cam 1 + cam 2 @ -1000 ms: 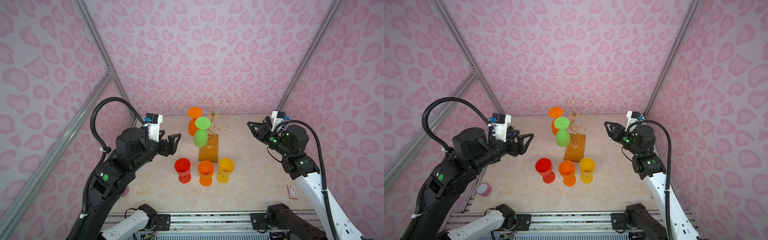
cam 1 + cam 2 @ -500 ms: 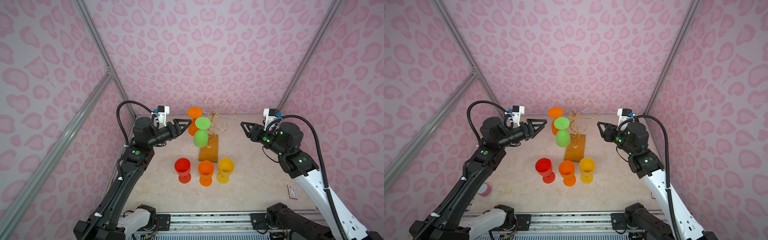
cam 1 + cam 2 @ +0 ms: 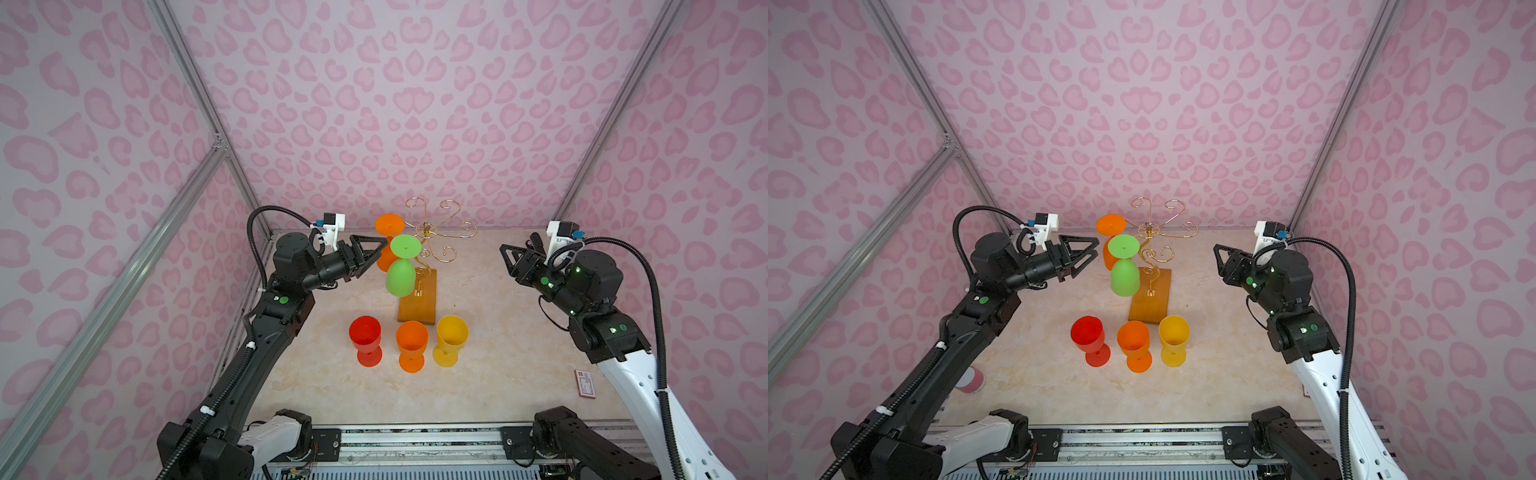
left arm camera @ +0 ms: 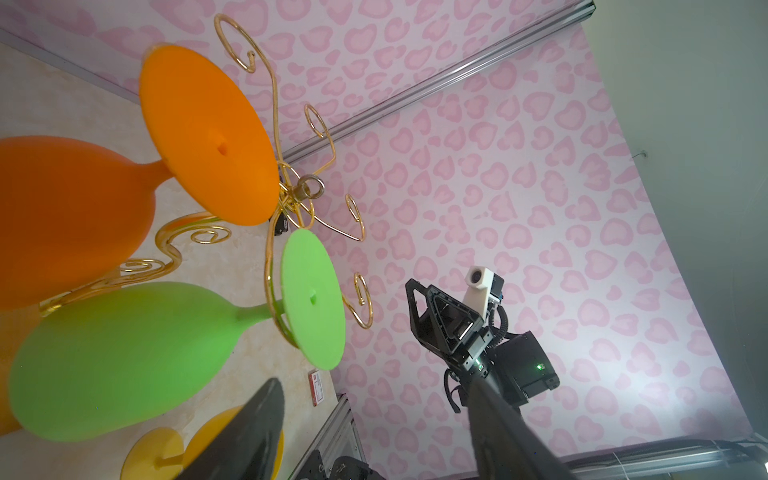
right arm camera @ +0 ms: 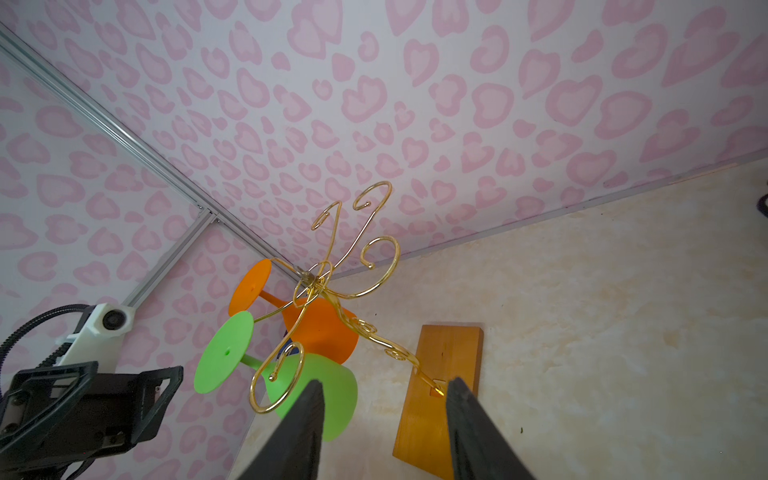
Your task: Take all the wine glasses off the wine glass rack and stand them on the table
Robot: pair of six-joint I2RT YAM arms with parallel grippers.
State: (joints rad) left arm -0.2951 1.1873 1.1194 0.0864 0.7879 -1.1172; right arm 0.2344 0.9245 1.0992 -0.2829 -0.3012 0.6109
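Operator: What did the glasses hold?

Inspector: Your three standing glasses, the red glass (image 3: 365, 332), the orange glass (image 3: 411, 337) and the yellow glass (image 3: 451, 332), stood upright in a row on the table (image 3: 498, 353) in front of the wine glass rack (image 3: 424, 305). Each bowl showed only its own coloured inside. Two more hung upside down from the rack's gold arms: the green wine glass (image 3: 400, 277) on a near left arm and the hanging orange glass (image 3: 390, 225) behind it, both mouth down.

Operator: And the grippers?

Inspector: Your left gripper (image 3: 374, 255) had its fingers apart and clamped on nothing. Its tips were just beside the foot of the green wine glass, not around its stem. Your right gripper (image 3: 509, 259) also stood parted and held nothing, well apart from the rack on its right side.

Operator: What changed over the last second?

Inspector: Your left arm had been drawn back, with its gripper well left of the rack. It had since stretched out and brought the gripper up to the green wine glass. The right gripper was near where it had been. The two hanging glasses and the three standing ones had not moved.
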